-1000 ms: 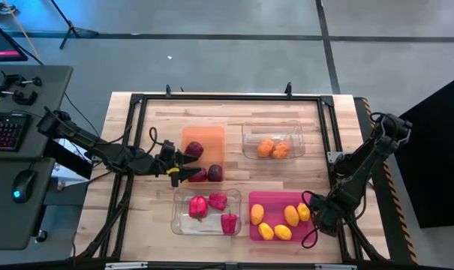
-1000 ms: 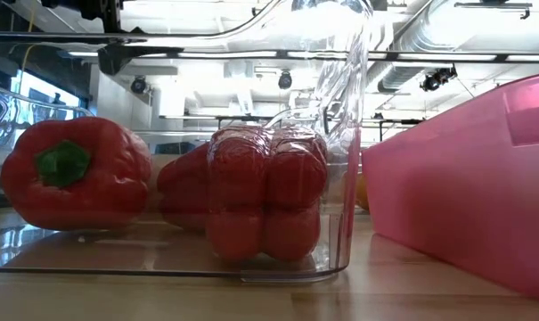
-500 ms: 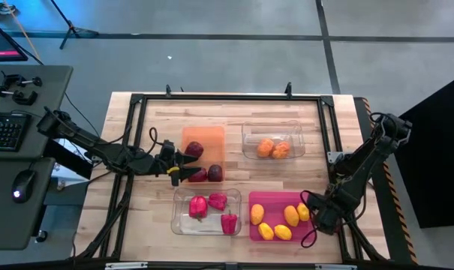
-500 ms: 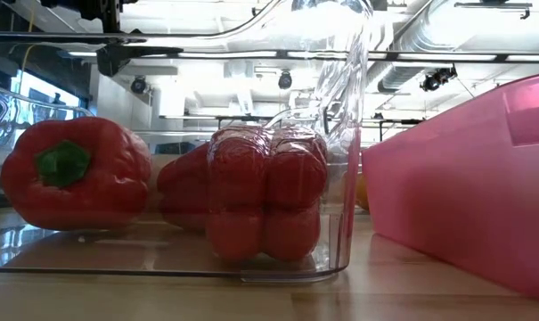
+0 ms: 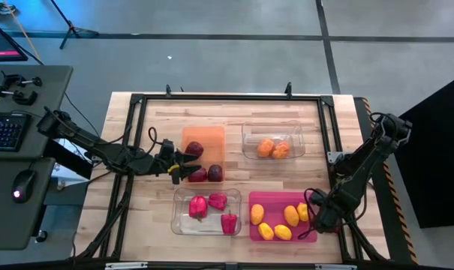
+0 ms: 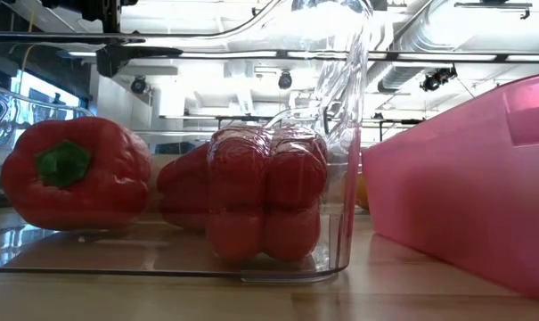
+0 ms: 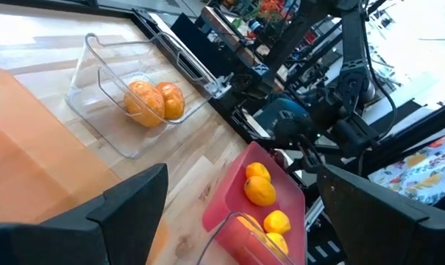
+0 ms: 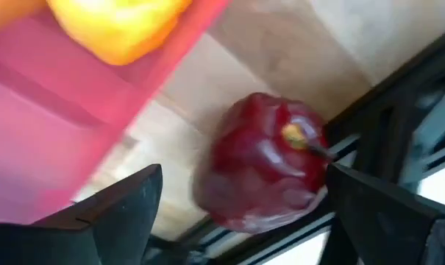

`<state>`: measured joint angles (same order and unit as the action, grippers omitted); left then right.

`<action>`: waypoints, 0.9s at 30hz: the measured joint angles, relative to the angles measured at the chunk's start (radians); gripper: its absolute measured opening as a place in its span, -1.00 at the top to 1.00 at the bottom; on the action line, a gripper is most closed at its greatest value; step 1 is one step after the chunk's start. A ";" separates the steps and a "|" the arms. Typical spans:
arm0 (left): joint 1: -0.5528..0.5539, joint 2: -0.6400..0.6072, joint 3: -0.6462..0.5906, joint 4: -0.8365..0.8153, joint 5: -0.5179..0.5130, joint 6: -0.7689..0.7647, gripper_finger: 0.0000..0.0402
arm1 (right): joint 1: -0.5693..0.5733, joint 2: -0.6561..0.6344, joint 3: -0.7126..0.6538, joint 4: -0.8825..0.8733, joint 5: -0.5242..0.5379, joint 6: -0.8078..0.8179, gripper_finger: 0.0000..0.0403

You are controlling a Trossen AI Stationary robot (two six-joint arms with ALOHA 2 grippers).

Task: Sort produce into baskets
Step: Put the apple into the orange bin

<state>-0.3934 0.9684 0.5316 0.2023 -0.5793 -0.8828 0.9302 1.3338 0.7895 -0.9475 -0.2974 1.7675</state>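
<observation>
Left hand point(image 5: 183, 166) hangs with its fingers spread at the near left corner of the orange basket point(image 5: 204, 139), just beside two maroon fruits; nothing is between the fingers. Right hand point(image 5: 317, 216) sits low at the right edge of the pink basket point(image 5: 283, 200), fingers spread wide, with a maroon fruit point(image 8: 262, 163) lying between them on the wood, not pinched.

Wooden worktop point(image 5: 234, 109) with a black metal frame carries four baskets in a two-by-two layout. The orange basket at the far left holds one maroon fruit point(image 5: 194, 149); two more maroon fruits point(image 5: 198, 175) point(image 5: 214, 172) lie at its near edge, and whether they rest inside or on the wood is unclear. The clear basket point(image 5: 272, 129) at the far right holds two orange fruits point(image 5: 272, 148). The clear basket point(image 5: 205, 223) at the near left holds three red peppers point(image 5: 198, 205) point(image 5: 218, 200) point(image 5: 229, 223). The pink basket holds three yellow lemons point(image 5: 257, 214) point(image 5: 291, 215) point(image 5: 266, 231) point(image 5: 283, 232) point(image 5: 304, 211) and two larger orange-yellow fruits. That makes four maroon fruits counted in all.

Grey floor surrounds the worktop, crossed by dark lines. A side desk point(image 5: 16, 187) to the left carries a keyboard point(image 5: 5, 131) and a mouse point(image 5: 21, 185). The low view shows bright ceiling pipes behind the peppers.
</observation>
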 joint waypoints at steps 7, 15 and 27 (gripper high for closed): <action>0.000 0.000 0.000 -0.004 -0.009 -0.005 -0.67 | 0.000 0.000 0.000 0.040 -0.018 0.031 -0.84; 0.000 0.000 0.000 -0.038 -0.009 -0.005 -0.67 | 0.000 0.000 0.000 0.062 -0.113 0.113 -0.84; 0.000 0.000 0.000 -0.058 -0.009 -0.005 -0.67 | 0.000 0.089 0.000 0.080 -0.092 0.097 -0.84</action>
<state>-0.3935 0.9684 0.5316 0.1448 -0.5884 -0.8879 0.9302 1.4233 0.7898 -0.8673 -0.3898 1.8643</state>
